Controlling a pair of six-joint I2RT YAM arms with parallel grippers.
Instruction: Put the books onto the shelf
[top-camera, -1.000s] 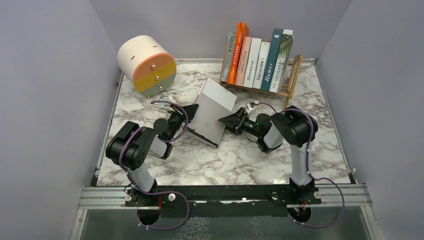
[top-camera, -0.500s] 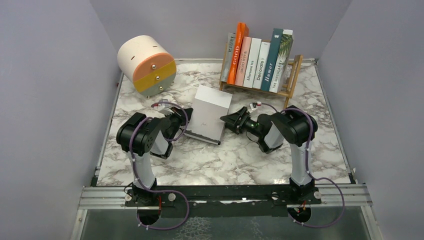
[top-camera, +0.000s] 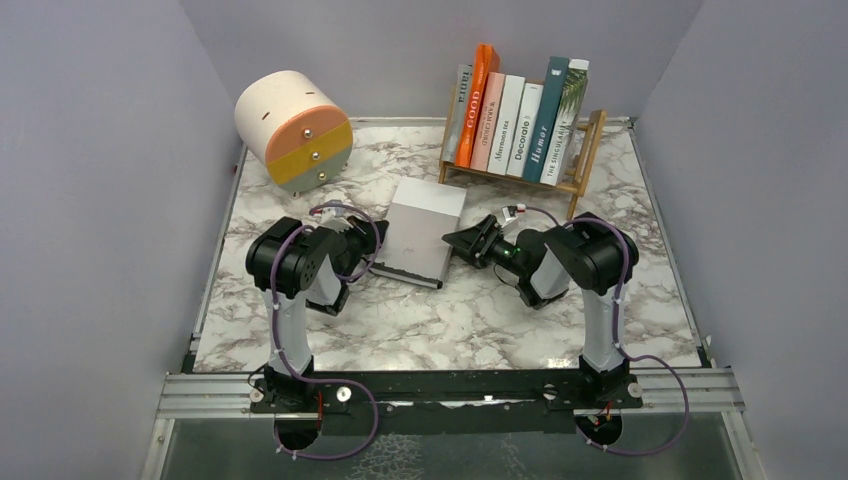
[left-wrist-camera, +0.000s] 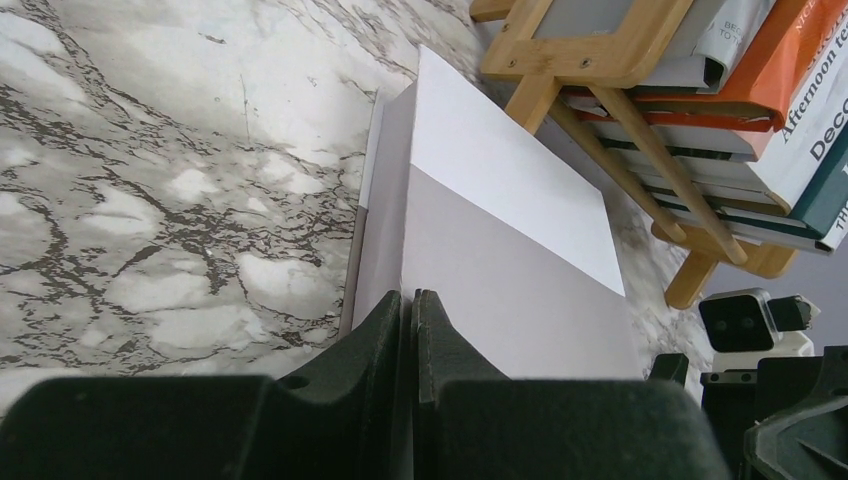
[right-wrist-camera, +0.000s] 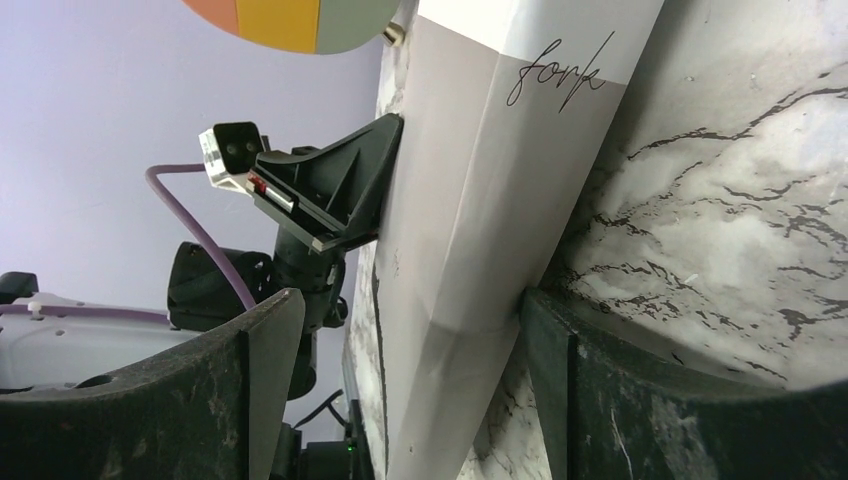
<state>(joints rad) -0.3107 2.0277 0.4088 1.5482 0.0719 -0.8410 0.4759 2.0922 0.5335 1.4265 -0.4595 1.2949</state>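
Note:
A white book (top-camera: 420, 232) with a script title lies nearly flat on the marble table, in front of the shelf (top-camera: 585, 150). Several books (top-camera: 510, 120) stand upright on the shelf. My left gripper (top-camera: 376, 238) is shut, and its tips (left-wrist-camera: 410, 296) are at the white book's (left-wrist-camera: 520, 230) left edge. My right gripper (top-camera: 452, 241) is open and straddles the book's right edge. In the right wrist view the white book (right-wrist-camera: 480, 180) lies between the right gripper's (right-wrist-camera: 405, 310) fingers. One finger (right-wrist-camera: 545, 330) touches its lower corner; the other stands apart.
A round cream, orange and yellow drawer drum (top-camera: 295, 130) sits at the back left. The shelf's wooden frame (left-wrist-camera: 600, 60) is just behind the white book. Grey walls close in the table (top-camera: 480, 320) on three sides.
The white book has been lowered from a steep lean to lie flatter. The left arm moved down and lowered it. The right gripper stayed at its right edge, its jaws slightly narrower.

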